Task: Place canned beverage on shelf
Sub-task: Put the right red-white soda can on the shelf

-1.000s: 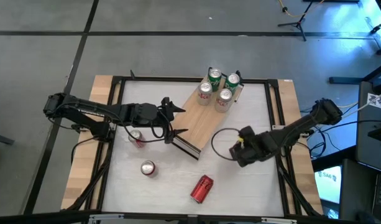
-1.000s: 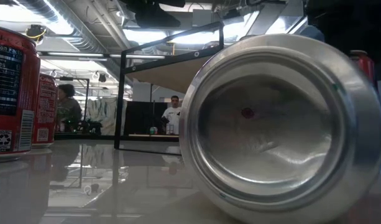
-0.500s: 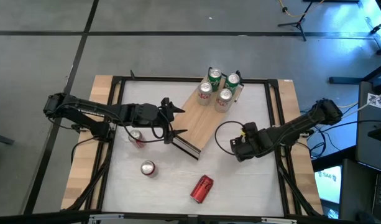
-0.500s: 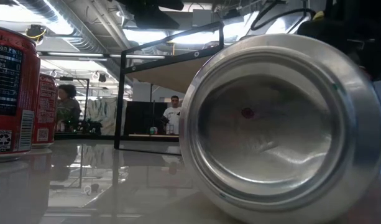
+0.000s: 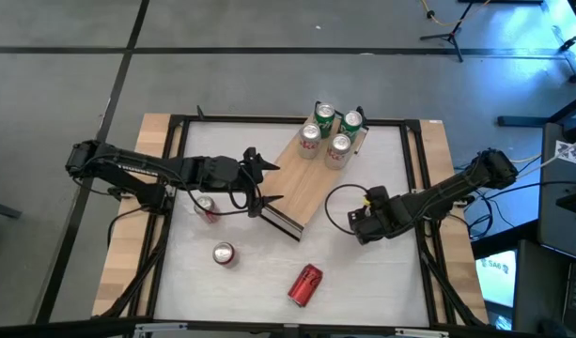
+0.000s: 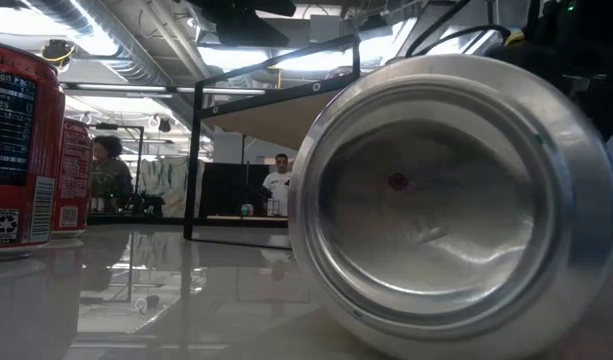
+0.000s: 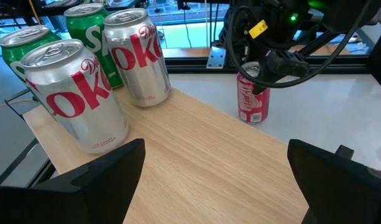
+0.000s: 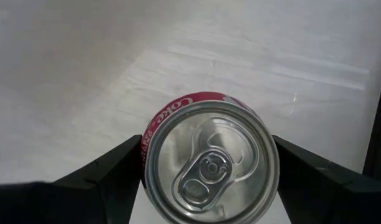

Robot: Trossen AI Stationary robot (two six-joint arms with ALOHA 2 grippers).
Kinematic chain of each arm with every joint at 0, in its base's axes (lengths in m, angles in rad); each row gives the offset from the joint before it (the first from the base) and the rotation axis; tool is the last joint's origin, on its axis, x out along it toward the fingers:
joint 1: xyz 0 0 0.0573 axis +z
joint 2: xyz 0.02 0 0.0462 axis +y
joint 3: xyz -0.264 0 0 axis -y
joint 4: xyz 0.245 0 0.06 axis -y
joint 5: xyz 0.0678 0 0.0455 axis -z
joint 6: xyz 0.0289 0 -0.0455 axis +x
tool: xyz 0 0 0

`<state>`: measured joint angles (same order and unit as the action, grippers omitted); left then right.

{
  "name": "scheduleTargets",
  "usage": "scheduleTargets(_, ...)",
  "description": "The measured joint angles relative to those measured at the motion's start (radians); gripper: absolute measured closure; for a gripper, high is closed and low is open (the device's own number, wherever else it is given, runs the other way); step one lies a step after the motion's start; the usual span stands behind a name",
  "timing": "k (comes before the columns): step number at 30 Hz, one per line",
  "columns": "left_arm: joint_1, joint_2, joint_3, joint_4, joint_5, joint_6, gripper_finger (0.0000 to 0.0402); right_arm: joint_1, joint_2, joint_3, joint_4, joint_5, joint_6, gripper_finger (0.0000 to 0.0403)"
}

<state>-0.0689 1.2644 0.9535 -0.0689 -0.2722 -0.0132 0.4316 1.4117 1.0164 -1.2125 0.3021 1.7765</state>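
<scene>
Right tool (image 8: pixel 206 180) straddles the upright red can (image 8: pixel 209 165) with fingers spread, not yet clenched: smooth, rigid, slippery metal, so squeeze mid-body, bound for the shelf (image 5: pixel 302 183).

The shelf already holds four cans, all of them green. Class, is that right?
Not quite. The shelf holds four cans, but only two are green; the other two are silver with red lettering. The left wrist view shows this.

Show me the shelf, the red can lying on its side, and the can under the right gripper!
shelf (image 5: pixel 302 183), high view, bare wood in the middle.
tipped red can (image 5: pixel 305 284), high view, its side.
upright red can (image 8: pixel 209 165), right wrist view, its silver top.
</scene>
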Motion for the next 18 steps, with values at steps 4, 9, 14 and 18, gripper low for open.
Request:
scheduleTargets(4,0.0,0.0,0.0,0.0,0.0,0.007,0.0017,0.0,0.0,0.0,0.018,0.0,-0.004,0.01)
scheduleTargets(9,0.0,0.0,0.0,0.0,0.0,0.024,0.0017,0.0,0.0,0.0,0.019,0.0,-0.004,0.01)
scheduleTargets(14,0.0,0.0,0.0,0.0,0.0,0.024,0.0017,0.0,0.0,0.0,0.019,0.0,-0.004,0.01)
scheduleTargets(18,0.0,0.0,0.0,0.0,0.0,0.025,0.0017,0.0,0.0,0.0,0.019,0.0,-0.005,0.0096)
